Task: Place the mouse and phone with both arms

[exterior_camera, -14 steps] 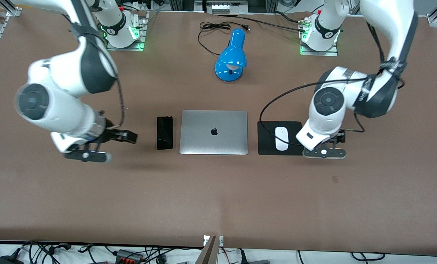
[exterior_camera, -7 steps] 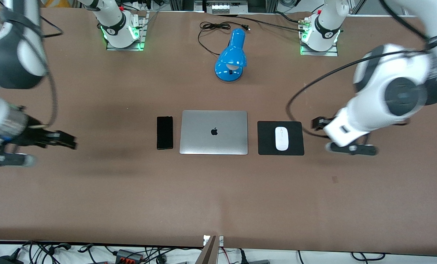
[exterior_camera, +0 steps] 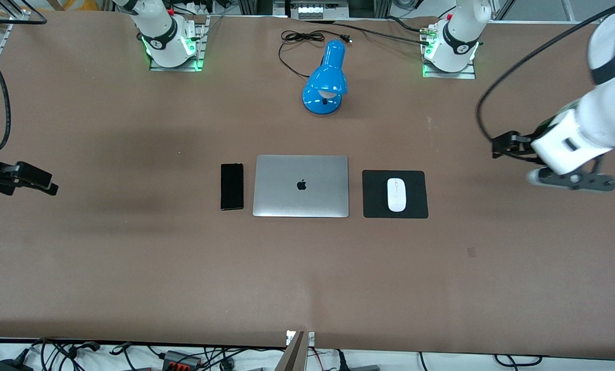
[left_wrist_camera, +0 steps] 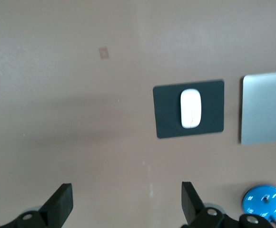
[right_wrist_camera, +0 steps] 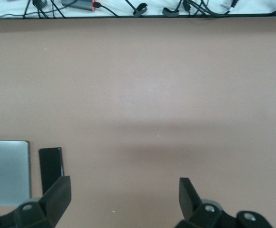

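Note:
The white mouse [exterior_camera: 396, 194] lies on a black mouse pad [exterior_camera: 375, 207] beside the laptop, toward the left arm's end of the table. The black phone [exterior_camera: 232, 186] lies flat on the table beside the laptop, toward the right arm's end. My left gripper [exterior_camera: 570, 181] is up over bare table toward the left arm's end, well apart from the mouse [left_wrist_camera: 190, 108]. It is open and empty [left_wrist_camera: 127, 205]. My right gripper [right_wrist_camera: 123, 199] is open and empty over bare table, apart from the phone [right_wrist_camera: 48, 165]. Its fingers show at the front view's edge.
A closed silver laptop [exterior_camera: 301, 186] lies between phone and mouse pad. A blue desk lamp [exterior_camera: 326, 77] with a black cord lies farther from the front camera, between the two arm bases. Cables hang along the table's near edge [right_wrist_camera: 128, 9].
Both arms have swung outward and up, away from the phone and the mouse. The phone and mouse have not moved.

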`<state>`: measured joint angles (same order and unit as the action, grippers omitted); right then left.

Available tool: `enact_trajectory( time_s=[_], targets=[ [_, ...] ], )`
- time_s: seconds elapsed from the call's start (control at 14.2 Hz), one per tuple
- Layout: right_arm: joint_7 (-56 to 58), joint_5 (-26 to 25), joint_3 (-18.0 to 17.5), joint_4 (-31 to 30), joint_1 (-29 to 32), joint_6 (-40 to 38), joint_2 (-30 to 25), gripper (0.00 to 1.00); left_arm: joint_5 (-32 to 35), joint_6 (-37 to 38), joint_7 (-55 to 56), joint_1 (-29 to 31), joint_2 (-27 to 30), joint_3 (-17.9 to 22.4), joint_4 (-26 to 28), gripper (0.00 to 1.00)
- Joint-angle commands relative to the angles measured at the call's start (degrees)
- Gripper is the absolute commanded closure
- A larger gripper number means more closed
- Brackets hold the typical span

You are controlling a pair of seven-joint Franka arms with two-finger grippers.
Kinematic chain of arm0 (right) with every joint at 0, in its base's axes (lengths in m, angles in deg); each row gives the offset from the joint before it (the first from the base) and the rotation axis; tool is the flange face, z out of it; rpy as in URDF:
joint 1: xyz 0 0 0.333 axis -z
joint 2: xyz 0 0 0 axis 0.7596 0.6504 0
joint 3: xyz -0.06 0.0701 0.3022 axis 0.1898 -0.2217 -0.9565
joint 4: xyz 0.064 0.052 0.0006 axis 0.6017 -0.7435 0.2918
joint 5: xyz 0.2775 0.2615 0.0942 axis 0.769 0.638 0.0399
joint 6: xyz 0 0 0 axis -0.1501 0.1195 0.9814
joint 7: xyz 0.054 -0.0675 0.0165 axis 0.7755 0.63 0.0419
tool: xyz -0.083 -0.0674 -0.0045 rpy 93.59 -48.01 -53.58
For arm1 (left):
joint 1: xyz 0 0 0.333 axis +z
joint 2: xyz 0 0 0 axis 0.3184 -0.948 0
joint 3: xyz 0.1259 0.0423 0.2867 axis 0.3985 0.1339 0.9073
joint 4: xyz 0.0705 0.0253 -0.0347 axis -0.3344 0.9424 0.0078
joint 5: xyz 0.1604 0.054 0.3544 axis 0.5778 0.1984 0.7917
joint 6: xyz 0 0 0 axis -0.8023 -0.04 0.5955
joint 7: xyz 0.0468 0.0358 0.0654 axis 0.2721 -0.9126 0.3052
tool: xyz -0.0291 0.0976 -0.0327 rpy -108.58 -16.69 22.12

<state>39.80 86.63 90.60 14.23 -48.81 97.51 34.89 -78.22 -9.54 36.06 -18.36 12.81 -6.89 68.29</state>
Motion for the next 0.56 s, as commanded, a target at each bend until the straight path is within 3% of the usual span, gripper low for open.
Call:
enact_trajectory(
  time_s=[0.0,0.49],
  targets=[
    [1.3,-3.1,-1.2,-5.9,0.5,-0.3,-5.2,0.0,-1.5,-6.5,-1.9,-2.3,10.1,6.4,12.1,0.0],
    [1.3,-5.6,-1.3,-26.9,0.4,5.6,-19.6,0.0,6.0,-6.5,-2.0,-2.0,11.6,3.5,11.5,0.0]
  ],
)
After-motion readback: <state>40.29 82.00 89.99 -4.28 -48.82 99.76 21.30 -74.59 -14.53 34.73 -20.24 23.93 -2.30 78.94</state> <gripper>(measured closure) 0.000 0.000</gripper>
